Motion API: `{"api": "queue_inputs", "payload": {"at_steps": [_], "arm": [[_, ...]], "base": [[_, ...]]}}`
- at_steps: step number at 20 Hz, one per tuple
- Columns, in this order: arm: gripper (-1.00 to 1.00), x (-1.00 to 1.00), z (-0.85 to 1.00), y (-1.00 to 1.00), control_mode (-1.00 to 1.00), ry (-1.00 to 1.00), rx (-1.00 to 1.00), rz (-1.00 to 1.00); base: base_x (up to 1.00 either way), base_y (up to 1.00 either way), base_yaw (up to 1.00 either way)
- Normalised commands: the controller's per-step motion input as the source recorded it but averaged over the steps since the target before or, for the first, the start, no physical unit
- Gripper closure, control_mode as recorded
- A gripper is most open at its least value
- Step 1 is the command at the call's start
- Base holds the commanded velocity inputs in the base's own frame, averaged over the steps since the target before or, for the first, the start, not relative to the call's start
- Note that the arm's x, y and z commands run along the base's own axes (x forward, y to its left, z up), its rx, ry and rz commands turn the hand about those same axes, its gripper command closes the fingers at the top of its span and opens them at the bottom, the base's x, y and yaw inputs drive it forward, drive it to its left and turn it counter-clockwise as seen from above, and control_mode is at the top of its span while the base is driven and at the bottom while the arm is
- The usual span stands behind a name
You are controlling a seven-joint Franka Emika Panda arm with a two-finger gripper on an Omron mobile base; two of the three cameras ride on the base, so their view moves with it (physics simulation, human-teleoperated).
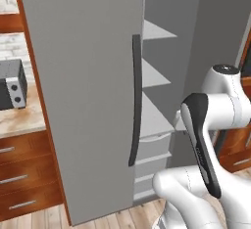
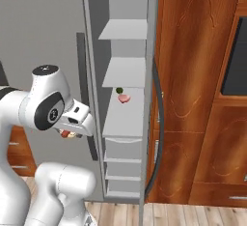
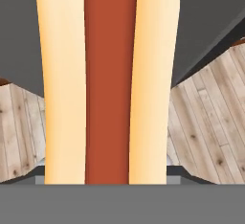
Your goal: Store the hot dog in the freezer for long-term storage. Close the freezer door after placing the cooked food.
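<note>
Hot dog (image 3: 108, 82) pinched lengthwise in the pincer (image 2: 69, 134), held beside the closed left door (image 2: 43, 32). Freezer (image 2: 124, 109) standing open alongside; pink food item (image 2: 124, 98) on a middle shelf.

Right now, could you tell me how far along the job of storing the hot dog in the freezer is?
Done: the freezer door stands open, baring the grey shelves. In hand: the hot dog is in the gripper, held outside the freezer, beside its opening. Left: place it on a shelf, withdraw, then close the door.
</note>
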Motion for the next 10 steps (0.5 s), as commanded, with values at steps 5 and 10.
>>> {"api": "queue_inputs", "payload": {"at_steps": [5, 10], "arm": [[1.00, 0.00, 0.00, 0.00, 1.00, 0.00, 0.00, 0.00], [1.00, 0.00, 0.00, 0.00, 1.00, 0.00, 0.00, 0.00]], "base": [[0.17, -0.12, -0.09], [0.29, 0.00, -0.03]]}}
